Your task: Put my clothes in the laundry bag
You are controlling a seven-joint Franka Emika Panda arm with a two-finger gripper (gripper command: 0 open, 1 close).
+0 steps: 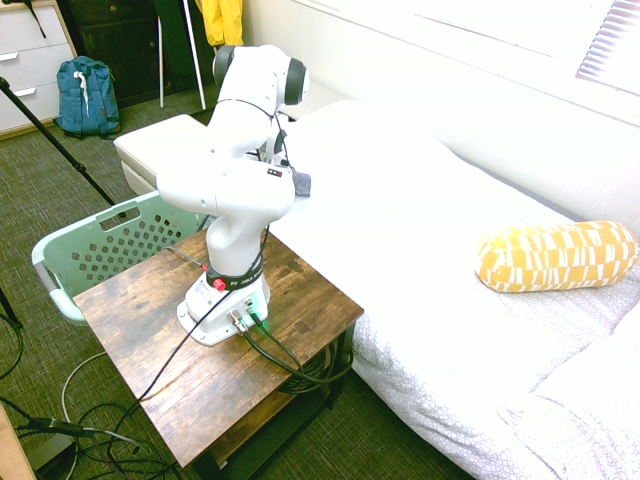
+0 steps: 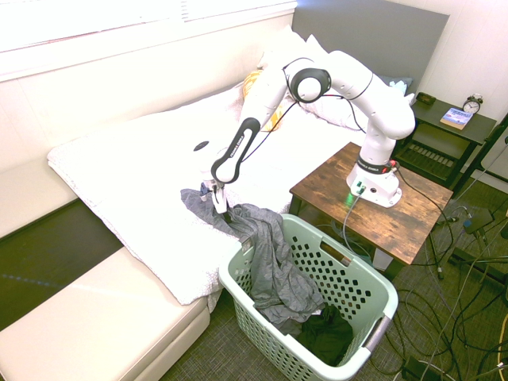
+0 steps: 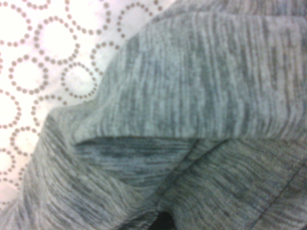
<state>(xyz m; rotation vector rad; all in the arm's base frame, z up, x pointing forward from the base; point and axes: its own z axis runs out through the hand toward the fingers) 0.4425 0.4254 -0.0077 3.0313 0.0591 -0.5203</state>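
Observation:
The clothes [image 2: 270,262], a heathered grey garment, hang from the bed's edge over the rim into the mint-green laundry bag [image 2: 361,274]. One end still lies on the white sheet [image 2: 193,198]. A darker piece [image 2: 325,333] rests at the bottom of the laundry bag. My gripper [image 2: 217,200] points down at the bed's edge, right on the grey fabric. The wrist view is filled by the grey cloth [image 3: 201,120], with dotted-circle sheet [image 3: 43,72] beside it. In the first exterior view the arm hides my gripper; only a scrap of the clothes [image 1: 301,183] and the laundry bag [image 1: 100,245] show.
A yellow-and-white bolster pillow [image 1: 556,256] lies further along the bed. A small dark oval over the sheet is part of my arm. A teal backpack [image 1: 86,95] stands by the drawers. A cream bench [image 2: 95,317] adjoins the laundry bag.

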